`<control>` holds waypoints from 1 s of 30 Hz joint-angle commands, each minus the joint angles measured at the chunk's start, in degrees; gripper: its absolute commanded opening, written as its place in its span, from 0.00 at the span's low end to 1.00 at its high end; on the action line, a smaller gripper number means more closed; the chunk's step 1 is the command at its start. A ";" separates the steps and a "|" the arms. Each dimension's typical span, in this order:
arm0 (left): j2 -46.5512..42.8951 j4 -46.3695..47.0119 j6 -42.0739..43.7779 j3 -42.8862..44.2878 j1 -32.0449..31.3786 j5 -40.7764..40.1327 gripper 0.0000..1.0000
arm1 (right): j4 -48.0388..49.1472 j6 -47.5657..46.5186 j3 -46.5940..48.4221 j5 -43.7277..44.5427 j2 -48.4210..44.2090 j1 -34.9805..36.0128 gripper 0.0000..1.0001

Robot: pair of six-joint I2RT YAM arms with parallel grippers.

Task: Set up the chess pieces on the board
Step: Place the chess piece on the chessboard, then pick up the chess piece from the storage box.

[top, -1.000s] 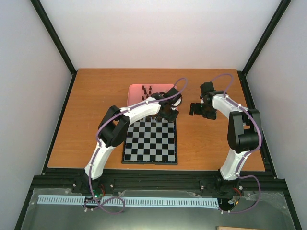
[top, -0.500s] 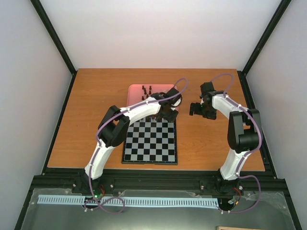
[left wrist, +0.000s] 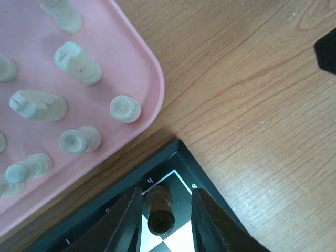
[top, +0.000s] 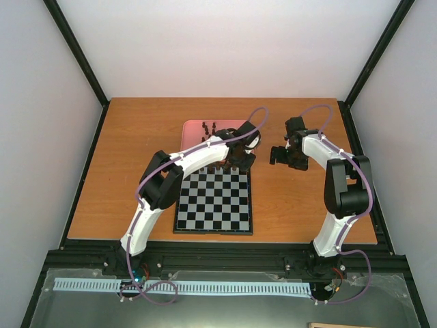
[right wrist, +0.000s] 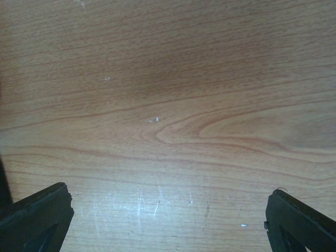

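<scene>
The board (top: 214, 201) lies in the middle of the table, and its dark border (left wrist: 181, 152) shows in the left wrist view. A dark brown chess piece (left wrist: 160, 210) stands upright on the board's far right corner square. My left gripper (left wrist: 165, 220) straddles it, open, with a gap between the piece and each finger (left wrist: 210, 223). From above, the left gripper (top: 240, 161) hangs over that corner. Several cream pieces (left wrist: 77, 63) lie or stand in the pink tray (left wrist: 123, 42). My right gripper (right wrist: 168, 220) (top: 278, 156) is wide open over bare wood, right of the board.
The pink tray (top: 194, 130) lies just beyond the board's far edge and also holds a few dark pieces (top: 209, 128). A black corner of the right arm (left wrist: 328, 52) shows at the left wrist view's right edge. Black frame rails border the table.
The left jaws have spread apart and let go of the dark piece, which stands on the corner square. The right arm has not moved.
</scene>
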 commanded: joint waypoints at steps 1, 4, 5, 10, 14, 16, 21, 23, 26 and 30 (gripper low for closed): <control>-1.10 -1.76 0.72 3.94 -0.44 0.66 0.31 | 0.17 0.16 1.39 -0.35 -1.63 -0.27 1.00; -1.11 -2.74 0.63 5.41 -0.47 0.29 0.33 | 0.10 0.12 1.78 -0.47 -1.42 -0.27 1.00; -1.08 -3.14 0.57 6.16 -0.35 0.17 0.35 | 0.03 0.17 1.92 -0.53 -1.33 -0.27 1.00; -0.82 -5.19 -0.79 10.52 2.14 -0.77 0.59 | -0.92 0.12 3.44 -0.42 -1.11 -0.27 1.00; -0.39 -6.59 -3.34 13.42 7.22 -0.17 0.68 | -1.61 0.25 5.13 -0.53 -0.28 -0.27 1.00; -0.15 -7.42 -3.83 14.29 9.76 -1.00 0.71 | -2.12 0.43 6.31 -0.74 0.51 -0.26 1.00; 0.54 -9.96 -4.50 15.16 16.08 -5.66 0.69 | -3.42 0.28 9.74 -0.52 2.33 -0.22 1.00; 1.22 -11.17 -4.82 14.82 18.31 -7.01 0.64 | -4.30 -0.03 11.00 -0.37 3.29 -0.27 1.00; 2.57 -12.06 -5.51 14.39 21.36 -7.91 0.55 | -4.96 -0.40 12.19 0.10 4.42 -0.23 1.00; 4.68 -12.99 -5.84 15.60 23.50 -6.77 0.41 | -5.76 -0.61 13.21 0.10 5.91 -0.27 1.00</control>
